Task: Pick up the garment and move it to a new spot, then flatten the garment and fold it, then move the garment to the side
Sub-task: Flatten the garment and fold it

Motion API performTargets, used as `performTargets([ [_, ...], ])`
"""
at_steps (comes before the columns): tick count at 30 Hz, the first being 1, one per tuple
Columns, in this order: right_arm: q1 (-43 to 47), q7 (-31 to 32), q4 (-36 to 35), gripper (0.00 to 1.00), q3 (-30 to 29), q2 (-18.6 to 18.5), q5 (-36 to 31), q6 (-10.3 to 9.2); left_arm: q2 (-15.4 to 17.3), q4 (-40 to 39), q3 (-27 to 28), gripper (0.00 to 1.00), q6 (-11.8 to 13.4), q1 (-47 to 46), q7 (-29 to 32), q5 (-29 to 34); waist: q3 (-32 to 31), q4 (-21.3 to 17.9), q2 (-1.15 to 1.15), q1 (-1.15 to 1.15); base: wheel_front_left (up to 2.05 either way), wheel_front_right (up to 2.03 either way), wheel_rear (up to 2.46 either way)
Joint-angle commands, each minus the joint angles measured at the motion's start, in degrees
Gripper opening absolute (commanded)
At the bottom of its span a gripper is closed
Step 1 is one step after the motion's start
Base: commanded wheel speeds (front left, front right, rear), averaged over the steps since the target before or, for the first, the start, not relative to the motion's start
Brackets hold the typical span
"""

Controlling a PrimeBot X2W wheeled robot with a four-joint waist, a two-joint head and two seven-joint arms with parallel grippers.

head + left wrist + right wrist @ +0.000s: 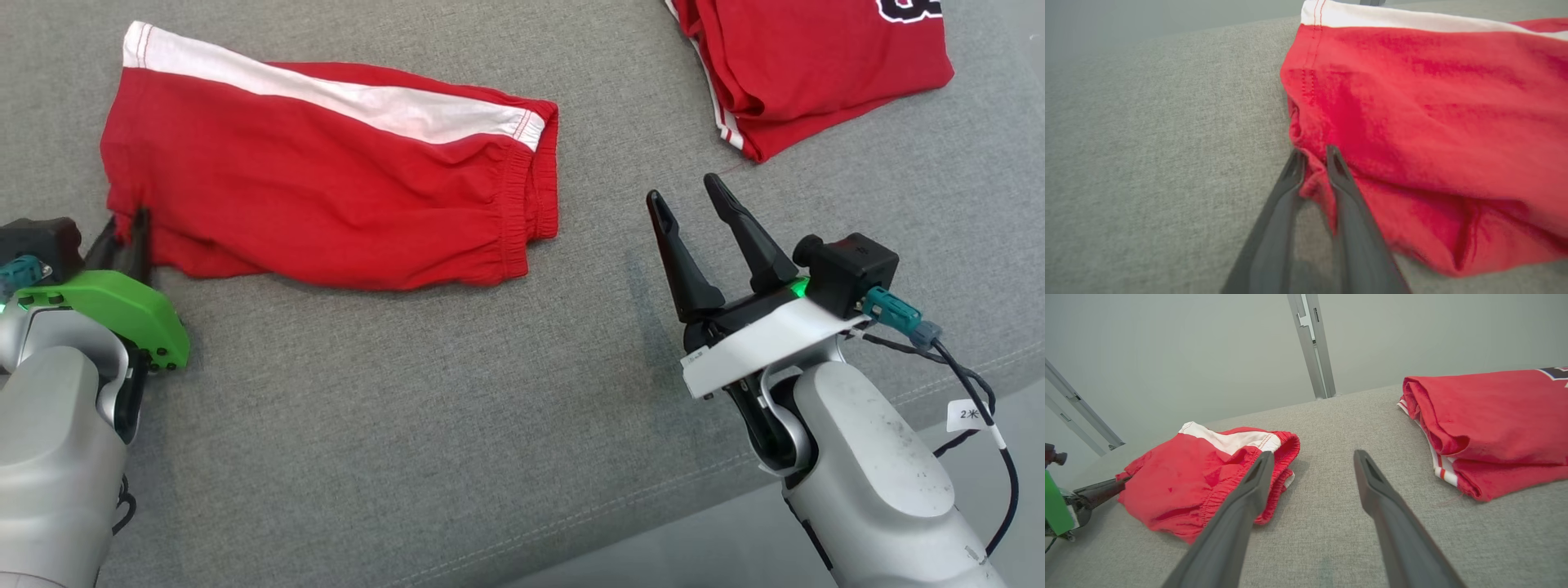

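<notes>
Flattening step imo: left pincer [1314, 157] clenched on hem corner of shorts [326, 188], lying on tabletop [457, 392] left of centre. Right pincer [686, 192] released, hovering apart. Next probably: left tugs hem corner straight, then lets go

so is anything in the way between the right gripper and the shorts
Nothing visible: only bare grey cushion lies between the open right gripper and the shorts. The folded red jersey lies off to the other side.
</notes>
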Motion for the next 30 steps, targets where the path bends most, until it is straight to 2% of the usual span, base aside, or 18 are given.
performTargets([
  [1, 0.45, -0.26, 0.05, 1.0, 0.07, -0.06, -0.54, -0.03, -0.11, 0.59, -0.15, 0.0, -0.18, -0.19, 0.16, 0.5, -0.32, 0.29, 0.0, 0.0, 0.0, 0.0, 0.0],
  [12, 2.02, -0.34, 1.57, 1.0, 0.67, -0.58, 0.53, -0.03, -2.3, -3.1, 1.25, 0.0, -0.3, 4.55, 0.11, 1.35, -5.6, 3.29, 0.0, 0.0, 0.0, 0.0, 0.0],
  [23, 4.14, -0.39, 3.0, 1.0, 0.1, -0.99, 1.62, -0.03, -5.99, -8.62, 2.63, 0.0, 3.24, 13.66, 0.1, 5.09, -11.11, 7.52, 0.0, 0.0, 0.0, 0.0, 0.0],
  [30, 5.61, -0.34, 3.2, 1.0, -0.99, -1.61, 1.99, -0.03, -8.14, -11.62, 3.7, 0.0, 3.6, 18.04, 0.1, 6.36, -12.65, 10.75, 0.0, 0.0, 0.0, 0.0, 0.0],
])
